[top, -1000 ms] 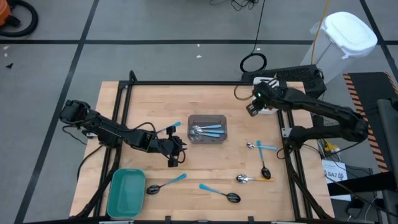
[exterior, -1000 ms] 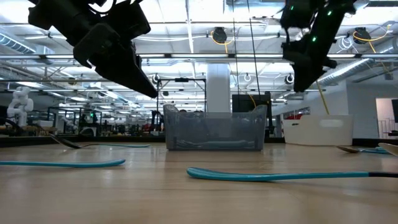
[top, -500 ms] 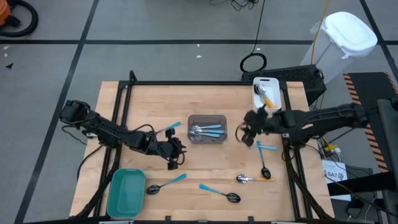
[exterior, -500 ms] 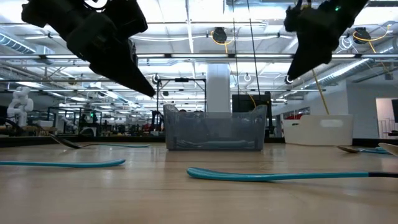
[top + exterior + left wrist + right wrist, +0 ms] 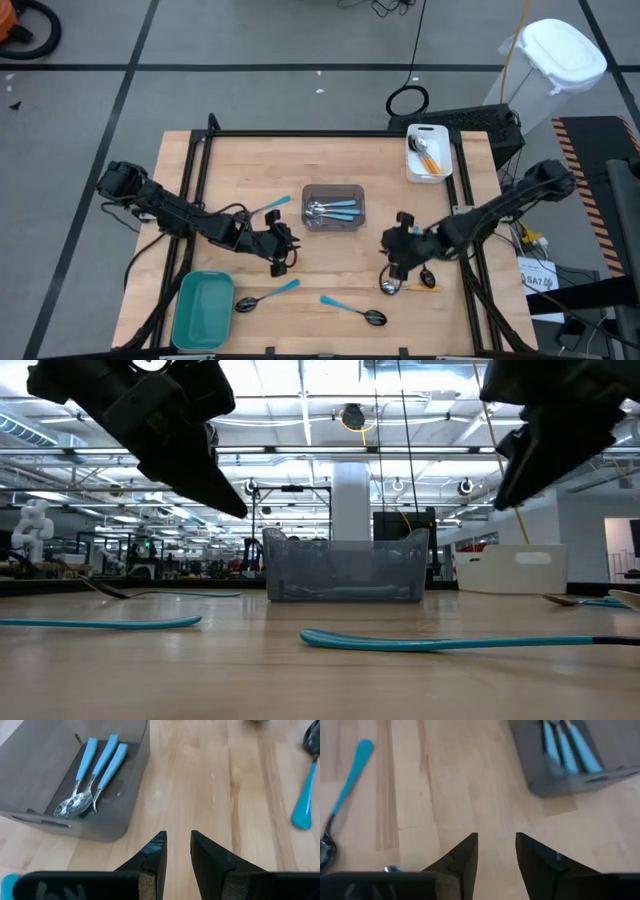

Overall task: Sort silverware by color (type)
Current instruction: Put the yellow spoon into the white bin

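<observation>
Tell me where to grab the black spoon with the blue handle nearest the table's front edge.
Grip the black spoon mid-handle, coming straight down from above. It lies flat on the table, its thin blue handle angled toward the back left, so close across the handle's width.

**Trays, a tub and a workshop floor**

A light wooden table point(image 5: 250, 170) with a black frame stands on a grey floor crossed by dark tape lines. At its middle sits a grey bin point(image 5: 334, 190) (translucent in the low view point(image 5: 345, 568)). A teal tray point(image 5: 203, 310) lies at the near left corner, a white tray point(image 5: 428, 141) at the far right corner. Beyond the table, a coiled black cable point(image 5: 407, 101) rests on the floor near a white lidded container point(image 5: 562, 52).
</observation>
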Controlling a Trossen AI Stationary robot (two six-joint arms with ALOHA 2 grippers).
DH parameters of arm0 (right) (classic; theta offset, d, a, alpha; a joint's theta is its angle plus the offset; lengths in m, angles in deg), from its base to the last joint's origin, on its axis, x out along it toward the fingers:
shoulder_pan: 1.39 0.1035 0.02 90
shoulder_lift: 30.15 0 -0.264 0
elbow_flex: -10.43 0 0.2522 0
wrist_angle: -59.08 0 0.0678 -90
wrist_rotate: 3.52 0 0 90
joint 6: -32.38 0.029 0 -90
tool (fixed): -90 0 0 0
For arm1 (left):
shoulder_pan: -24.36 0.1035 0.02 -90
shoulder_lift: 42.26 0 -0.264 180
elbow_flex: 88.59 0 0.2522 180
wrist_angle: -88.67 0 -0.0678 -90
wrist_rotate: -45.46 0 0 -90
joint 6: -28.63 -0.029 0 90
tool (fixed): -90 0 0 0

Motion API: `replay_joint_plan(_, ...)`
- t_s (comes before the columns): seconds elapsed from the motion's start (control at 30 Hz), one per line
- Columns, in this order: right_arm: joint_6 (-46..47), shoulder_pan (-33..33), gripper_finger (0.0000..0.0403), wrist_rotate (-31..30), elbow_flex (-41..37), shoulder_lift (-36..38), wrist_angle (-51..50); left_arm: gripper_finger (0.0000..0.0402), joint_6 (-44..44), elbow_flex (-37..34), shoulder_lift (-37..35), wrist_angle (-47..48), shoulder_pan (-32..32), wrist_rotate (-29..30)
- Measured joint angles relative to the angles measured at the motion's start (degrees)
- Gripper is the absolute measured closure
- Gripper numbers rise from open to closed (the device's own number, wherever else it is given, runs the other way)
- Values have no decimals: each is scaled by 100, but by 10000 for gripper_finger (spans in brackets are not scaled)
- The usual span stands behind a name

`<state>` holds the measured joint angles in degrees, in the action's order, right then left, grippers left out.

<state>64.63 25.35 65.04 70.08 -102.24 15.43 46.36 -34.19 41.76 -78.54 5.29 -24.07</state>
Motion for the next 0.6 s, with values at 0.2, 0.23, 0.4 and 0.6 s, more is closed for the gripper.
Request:
replay_joint_plan(0.2,494,525,275,-413,0,-582,208,314,-122,1,309,-410,-57,99)
replay_joint_plan(0.23,509,602,275,-473,0,-677,316,314,-130,2,369,-565,-53,107)
replay_joint_plan(0.4,345,836,275,-508,0,-1093,965,314,-134,4,624,-911,-51,114)
replay_joint_plan(0.6,165,963,275,-372,-2,-1425,1581,314,40,2,674,-1066,-135,181)
